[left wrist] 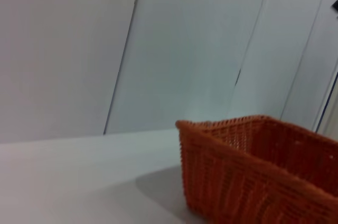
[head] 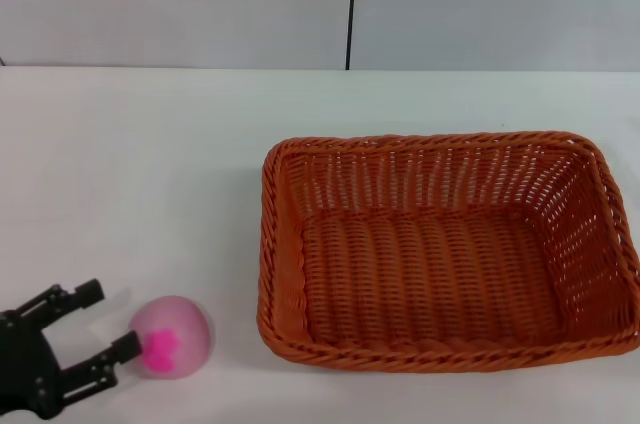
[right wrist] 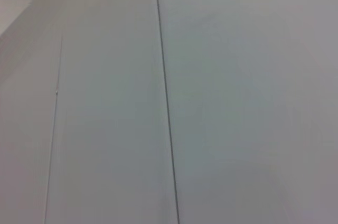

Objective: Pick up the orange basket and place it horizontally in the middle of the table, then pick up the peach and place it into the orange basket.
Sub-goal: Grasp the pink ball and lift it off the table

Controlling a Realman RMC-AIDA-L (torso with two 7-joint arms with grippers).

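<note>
Left gripper (head: 112, 321) at table's (head: 150, 174) near left corner, jaws spread wide, lower finger touching peach (head: 171, 336). Peach just beside, left of orange basket (head: 445, 259), which sits empty right of centre. Risk: off-centre closing rolls round fruit away. Right gripper unseen.

orange woven basket (head: 445, 249), pink magenta-blotched peach (head: 172, 335)

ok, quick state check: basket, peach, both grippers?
basket: upright on the table, long side across, empty.
peach: on the table left of the basket, apart from it, not lifted.
left gripper: open, low at the peach's left side, one fingertip at the peach, no grasp yet.
right gripper: not in view.
</note>
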